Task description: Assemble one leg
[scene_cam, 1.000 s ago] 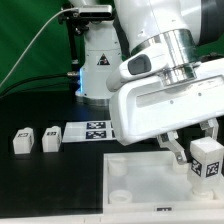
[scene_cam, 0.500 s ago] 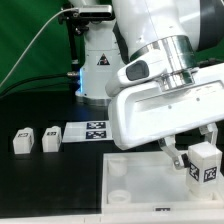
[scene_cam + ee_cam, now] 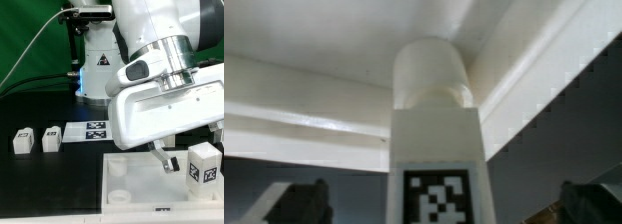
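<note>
1. The Panda arm's two-finger gripper (image 3: 452,201) is released. In the wrist view its dark fingers (image 3: 304,203) stand apart on either side of the part below, with a gap showing on both sides.
2. Directly between those fingers stands the leg (image 3: 203,165), a small white plastic cuboid block with a black-and-white square tag on its face. It is upright and gripped by nothing.
3. Under the gripper, the leg's lower end meets the large white square tray-like piece with round corner sockets (image 3: 130,182), near that piece's front corner on the exterior view's right. The leg hides the corner, so whether it is fully seated in a socket or only resting there cannot be told.
4. Well away from the gripper, toward the exterior view's left, two more small white tagged blocks (image 3: 22,141) (image 3: 51,139) lie on the dark table. The flat white marker board (image 3: 90,131) lies just beside them, nearer the tool.
5. Judged step: the leg has been placed at the corner and let go, so this is either a regrasp or the end of the insertion.
6. Next move, as a judgement: if the leg needs more turning or pressing, the fingers should close squarely on its flat sides without tipping it. If it is home, the gripper should lift straight up, clear of the block.
</note>
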`<state>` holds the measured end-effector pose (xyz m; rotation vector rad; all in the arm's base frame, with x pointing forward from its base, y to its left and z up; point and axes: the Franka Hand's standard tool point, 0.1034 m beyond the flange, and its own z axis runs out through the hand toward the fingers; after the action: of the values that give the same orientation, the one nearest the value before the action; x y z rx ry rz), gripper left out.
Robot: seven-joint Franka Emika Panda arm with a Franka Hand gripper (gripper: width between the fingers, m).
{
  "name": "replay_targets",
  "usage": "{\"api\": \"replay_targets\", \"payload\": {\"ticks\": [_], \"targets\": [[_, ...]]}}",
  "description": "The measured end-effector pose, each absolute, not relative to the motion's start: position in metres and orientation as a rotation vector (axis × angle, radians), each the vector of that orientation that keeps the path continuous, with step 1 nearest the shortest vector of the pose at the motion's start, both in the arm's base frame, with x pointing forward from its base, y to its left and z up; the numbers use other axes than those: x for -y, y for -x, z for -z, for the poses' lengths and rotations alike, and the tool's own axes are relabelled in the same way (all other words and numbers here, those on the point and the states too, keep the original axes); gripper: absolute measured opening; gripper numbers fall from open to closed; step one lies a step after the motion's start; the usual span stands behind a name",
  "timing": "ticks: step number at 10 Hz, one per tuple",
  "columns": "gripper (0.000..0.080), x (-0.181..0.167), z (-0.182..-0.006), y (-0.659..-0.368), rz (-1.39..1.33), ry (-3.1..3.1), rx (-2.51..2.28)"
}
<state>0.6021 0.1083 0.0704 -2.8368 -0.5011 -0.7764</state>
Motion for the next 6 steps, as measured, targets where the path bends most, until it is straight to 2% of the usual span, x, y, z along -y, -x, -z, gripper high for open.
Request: {"api": "replay_targets", "payload": {"ticks": [4,6], "targets": [[0.0649,-0.109,-0.074,-0.604,0.769,2.837,0.492],[0.0649,-0.112,-0.099,-0.613,0.757,2.846,0.516]]}}
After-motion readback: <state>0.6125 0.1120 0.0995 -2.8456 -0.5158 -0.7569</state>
